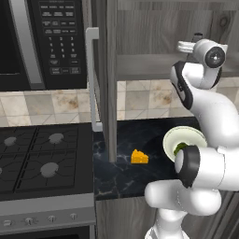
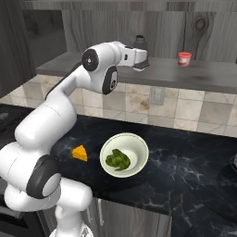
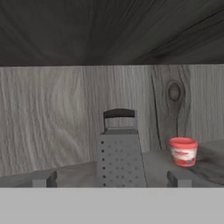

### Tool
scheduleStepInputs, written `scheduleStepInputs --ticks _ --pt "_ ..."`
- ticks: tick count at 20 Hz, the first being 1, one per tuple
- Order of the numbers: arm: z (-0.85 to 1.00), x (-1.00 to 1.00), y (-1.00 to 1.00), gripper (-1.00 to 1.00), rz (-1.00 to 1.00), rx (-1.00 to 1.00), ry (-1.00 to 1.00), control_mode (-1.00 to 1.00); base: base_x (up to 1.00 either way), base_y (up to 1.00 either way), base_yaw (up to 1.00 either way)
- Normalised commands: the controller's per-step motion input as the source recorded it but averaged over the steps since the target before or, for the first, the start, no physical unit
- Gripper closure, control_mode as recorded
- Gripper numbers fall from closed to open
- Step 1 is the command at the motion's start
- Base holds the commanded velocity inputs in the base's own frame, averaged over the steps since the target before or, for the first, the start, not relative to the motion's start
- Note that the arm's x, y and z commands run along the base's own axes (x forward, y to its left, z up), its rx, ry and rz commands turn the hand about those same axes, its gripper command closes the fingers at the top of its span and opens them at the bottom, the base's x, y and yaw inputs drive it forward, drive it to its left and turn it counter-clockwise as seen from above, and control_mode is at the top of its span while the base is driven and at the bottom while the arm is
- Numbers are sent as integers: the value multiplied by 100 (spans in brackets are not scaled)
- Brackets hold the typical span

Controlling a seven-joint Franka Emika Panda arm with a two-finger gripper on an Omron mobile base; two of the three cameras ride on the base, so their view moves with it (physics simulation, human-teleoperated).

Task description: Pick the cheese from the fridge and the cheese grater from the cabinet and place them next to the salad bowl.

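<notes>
The dark-grey cheese grater [image 3: 120, 153] stands upright on the shelf of the open cabinet [image 2: 203, 76]. My gripper [image 3: 111, 179] is open just in front of it, one fingertip [image 3: 43, 178] to each side, not touching it. From the right base view my gripper [image 2: 141, 60] reaches onto that shelf, with the grater's top [image 2: 140, 42] showing behind the hand. The cheese [image 1: 139, 157] lies on the black counter, a short way left of the salad bowl [image 2: 139, 152], which holds greens. The fridge is out of view.
A red-and-white cup [image 3: 183, 151] stands on the shelf right of the grater. The cabinet door [image 1: 109, 79] with its silver handle [image 1: 92, 79] hangs open over the counter. To the left are a microwave [image 1: 51, 42] and a stove [image 1: 42, 158].
</notes>
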Motion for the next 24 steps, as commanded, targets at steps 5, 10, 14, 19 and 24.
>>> scheduleStepInputs --ticks 5,10,14,19,24 --pt "-1 17 -25 -100 0 0 1 -100 0 0 0" --pt "0 12 -8 -100 0 0 0 -100 0 0 0" --pt "0 3 0 -100 0 0 0 -100 0 0 0" --pt "0 18 0 -100 0 0 0 -100 0 0 0" --pt "-2 20 0 -100 0 0 0 -100 0 0 0"
